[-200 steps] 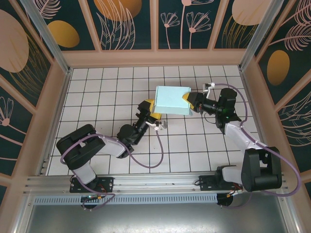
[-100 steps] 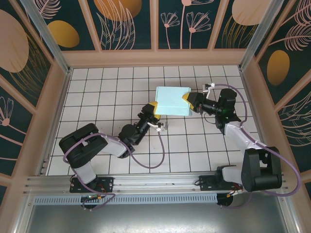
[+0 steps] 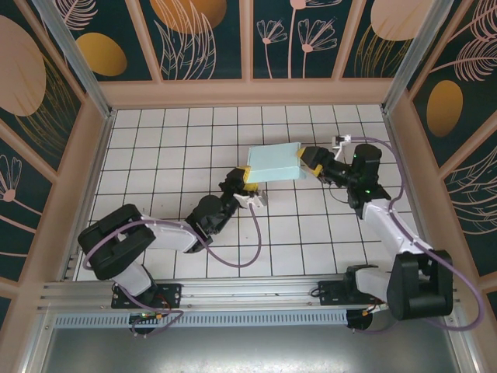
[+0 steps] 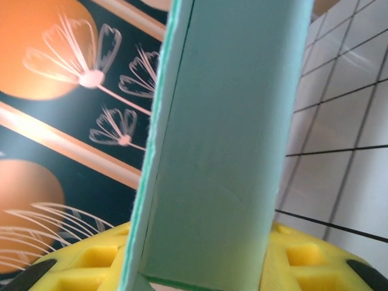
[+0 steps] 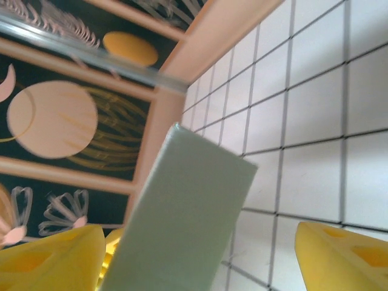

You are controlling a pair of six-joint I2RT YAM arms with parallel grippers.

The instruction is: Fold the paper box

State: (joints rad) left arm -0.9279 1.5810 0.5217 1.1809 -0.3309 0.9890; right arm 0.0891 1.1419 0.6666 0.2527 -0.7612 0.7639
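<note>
In the top view, the left arm [image 3: 147, 233] reaches from the lower left toward the middle of the white tiled table [image 3: 155, 148]. The left gripper [image 3: 249, 176] is just left of the middle of the frame. Its jaws are narrow and hold the lower left edge of the paper box [image 3: 273, 162].

In the left wrist view, the pale blue-green card stands up the middle of the frame. It is squeezed between two yellow pads [image 4: 85, 264] at the bottom.

In the top view the box sits near the middle, tilted, with its right end higher in the frame. It is held up off the table.

Just right of it is the right gripper [image 3: 310, 160]. Its jaws are wide. In the right wrist view, the box is close to the yellow finger [image 5: 48, 257] at the lower left. The other finger, at the lower right, is well apart from it.

The right arm [image 3: 388, 225] comes up from the lower right.
</note>
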